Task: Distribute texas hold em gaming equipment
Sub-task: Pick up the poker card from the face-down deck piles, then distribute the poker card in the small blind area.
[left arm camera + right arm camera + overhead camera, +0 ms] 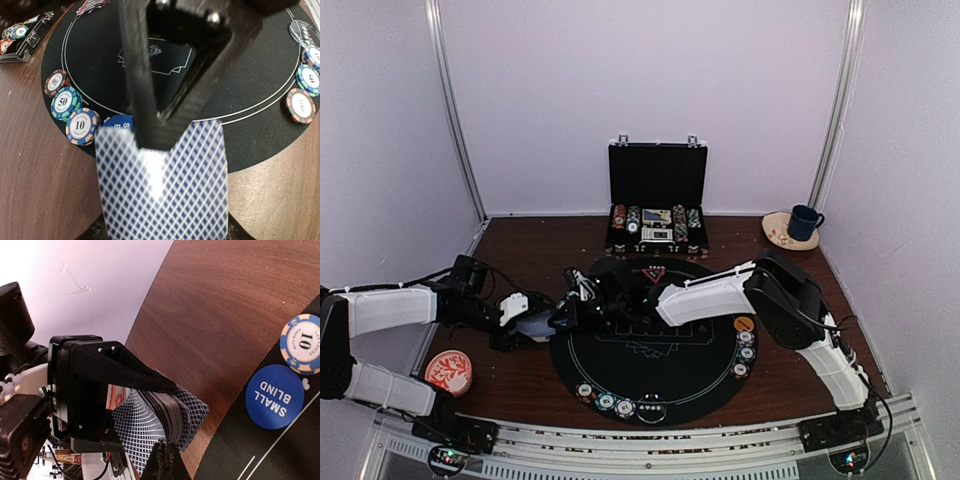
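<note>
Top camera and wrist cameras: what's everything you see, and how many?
playing cards: one deck, blue-and-white backs, in the left gripper
poker chips: nine, striped edges, three trios on the mat's rim
button discs: three, blue, orange, dark, one beside each trio
triangle marker: one, red, mat's far edge
mat: one, black, round, middle
briefcase: one, black, open, behind the mat
dish: one, red-and-white, near left
mug: one, blue, far right, on a tan saucer
left gripper: one, black, clamping the cards
right gripper: one, black, shut at the cards' edge

On the counter [520,250], the briefcase [657,205] stands behind the mat [655,345], the cup [805,222] behind its right side, the dish [449,371] off its left front. Chips [620,403] line the mat's near and right rims; the card deck [165,200] hangs at its left edge.
</note>
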You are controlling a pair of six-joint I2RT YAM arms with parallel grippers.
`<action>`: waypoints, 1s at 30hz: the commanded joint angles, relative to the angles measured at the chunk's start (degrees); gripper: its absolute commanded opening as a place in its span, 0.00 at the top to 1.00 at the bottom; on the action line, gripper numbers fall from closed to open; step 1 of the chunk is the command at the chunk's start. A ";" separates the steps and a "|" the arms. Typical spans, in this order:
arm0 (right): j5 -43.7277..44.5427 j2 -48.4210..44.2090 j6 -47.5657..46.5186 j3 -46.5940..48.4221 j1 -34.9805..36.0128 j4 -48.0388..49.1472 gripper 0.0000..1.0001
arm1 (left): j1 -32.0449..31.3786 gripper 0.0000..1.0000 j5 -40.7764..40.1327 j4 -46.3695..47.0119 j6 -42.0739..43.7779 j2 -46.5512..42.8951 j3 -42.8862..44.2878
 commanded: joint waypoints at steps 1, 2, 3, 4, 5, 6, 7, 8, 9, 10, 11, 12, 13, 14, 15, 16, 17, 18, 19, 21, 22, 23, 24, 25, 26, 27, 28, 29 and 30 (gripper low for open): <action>0.53 -5.94 1.81 -5.80 -1.42 2.94 1.00 | 0.42 0.73 -0.12 1.35 -0.61 -0.54 -0.15; 0.36 -6.74 2.16 -6.96 -1.61 3.60 1.00 | 0.36 0.73 -0.16 1.31 -0.59 -0.56 -0.21; 0.34 -7.51 2.25 -8.04 -1.68 3.91 1.00 | 0.36 0.73 -0.18 1.29 -0.61 -0.59 -0.22; 0.14 -8.27 2.30 -8.94 -1.74 4.15 1.00 | 0.35 0.73 -0.19 1.34 -0.59 -0.76 -0.19; -0.11 -9.05 2.50 -9.79 -1.76 4.61 1.00 | 0.37 0.73 -0.18 1.36 -0.58 -0.86 -0.29; -0.09 -9.65 2.68 -10.59 -1.73 5.21 1.00 | 0.38 0.73 -0.16 1.44 -0.62 -1.03 -0.37; -0.11 -10.15 2.85 -11.09 -1.75 5.45 1.00 | 0.36 0.73 -0.19 1.55 -0.65 -1.14 -0.48; -0.12 -10.49 2.99 -11.33 -1.70 5.37 1.00 | 0.37 0.73 -0.20 1.74 -0.66 -1.39 -0.59; 0.00 -10.71 3.05 -11.53 -1.75 5.21 1.00 | 0.36 0.73 -0.21 1.78 -0.66 -1.51 -0.61; 0.10 -10.88 2.97 -11.64 -1.76 4.85 1.00 | 0.35 0.73 -0.22 1.82 -0.66 -1.62 -0.69; 0.26 -11.15 2.89 -11.93 -1.71 4.54 1.00 | 0.35 0.73 -0.24 1.82 -0.66 -1.71 -0.73; 0.53 -11.44 2.92 -12.44 -1.82 4.58 1.00 | 0.40 0.73 -0.23 1.84 -0.65 -1.82 -0.72; 0.65 -11.87 3.15 -13.15 -1.92 4.92 1.00 | 0.37 0.74 -0.26 1.82 -0.66 -1.95 -0.82; 0.67 -12.38 3.43 -13.88 -2.08 5.48 1.00 | 0.36 0.74 -0.24 1.82 -0.60 -1.99 -0.82; 0.60 -13.02 3.58 -14.67 -2.25 5.97 1.00 | 0.40 0.74 -0.23 1.87 -0.56 -1.95 -0.82; 0.54 -13.60 3.61 -15.56 -2.30 6.44 1.00 | 0.36 0.74 -0.31 1.90 -0.61 -1.88 -0.84; 0.62 -14.54 3.53 -16.43 -2.49 6.59 1.00 | 0.38 0.74 -0.35 1.91 -0.60 -1.88 -0.75; 0.87 -15.33 3.31 -17.48 -2.71 6.79 1.00 | 0.36 0.74 -0.28 1.91 -0.65 -1.80 -0.73; 1.07 -16.09 3.36 -18.76 -2.84 7.35 1.00 | 0.35 0.74 -0.38 1.98 -0.66 -1.84 -0.72; 1.38 -17.74 3.79 -21.74 -3.45 9.27 1.00 | 0.38 0.74 -0.58 2.16 -0.72 -1.95 -0.83; 1.42 -18.49 4.21 -23.38 -3.85 10.33 1.00 | 0.36 0.74 -0.64 2.19 -0.81 -2.01 -0.81; 1.46 -19.16 4.46 -24.77 -4.04 11.50 1.00 | 0.39 0.74 -0.74 2.25 -0.81 -2.10 -0.87; 1.46 -19.60 4.54 -26.06 -4.27 12.19 1.00 | 0.37 0.74 -0.75 2.32 -0.86 -2.06 -0.90; 1.46 -19.94 4.55 -27.09 -4.51 12.59 1.00 | 0.40 0.74 -0.87 2.34 -0.92 -2.15 -0.93; 1.53 -20.08 4.55 -28.01 -4.70 13.07 1.00 | 0.36 0.74 -0.89 2.42 -0.96 -2.14 -0.99; 1.55 -20.00 4.67 -28.75 -4.80 13.44 1.00 | 0.36 0.74 -0.95 2.52 -0.96 -2.14 -0.94; 1.66 -19.79 4.99 -29.35 -4.90 13.88 1.00 | 0.35 0.74 -1.00 2.59 -1.06 -2.17 -0.96; 1.69 -19.46 5.25 -29.83 -4.90 14.52 1.00 | 0.38 0.74 -1.03 2.61 -1.10 -2.14 -0.98; 1.79 -18.85 5.67 -30.02 -4.92 15.13 1.00 | 0.37 0.74 -1.07 2.69 -1.16 -2.18 -1.01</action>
